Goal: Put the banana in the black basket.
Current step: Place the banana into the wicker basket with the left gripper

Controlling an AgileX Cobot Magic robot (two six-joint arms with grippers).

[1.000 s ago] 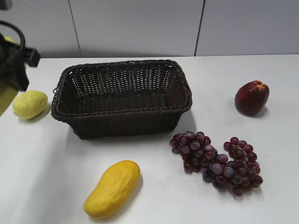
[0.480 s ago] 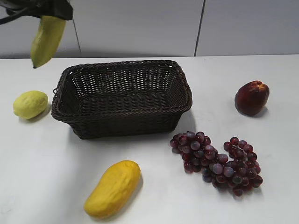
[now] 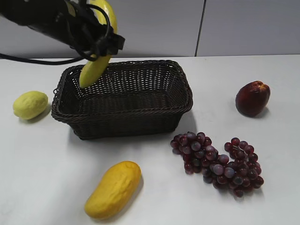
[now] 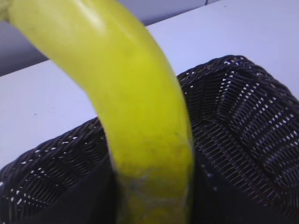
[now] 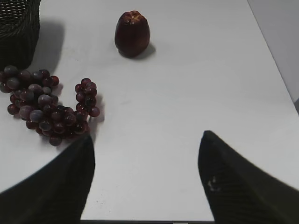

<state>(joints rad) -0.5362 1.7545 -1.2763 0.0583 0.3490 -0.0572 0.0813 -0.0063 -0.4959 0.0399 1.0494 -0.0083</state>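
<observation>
My left gripper [image 3: 96, 40] is shut on the banana [image 3: 93, 70], a long yellow-green curved fruit. It hangs tip-down over the back left corner of the black basket [image 3: 183, 101]. In the left wrist view the banana [image 4: 140, 116] fills the middle, with the basket's woven wall [image 4: 243, 121] behind and below it. My right gripper [image 5: 147, 140] is open and empty above bare table. It is out of the exterior view.
A pale-yellow lemon [image 3: 30, 104] lies left of the basket. An orange-yellow mango [image 3: 113, 189] lies at the front. A bunch of dark grapes [image 3: 218, 163] lies at the front right, also in the right wrist view [image 5: 46, 105]. A dark red apple [image 3: 252, 97] sits at the right.
My left arm has swung in from the far left with the banana, carrying it rightward until it hangs over the basket's back left corner.
</observation>
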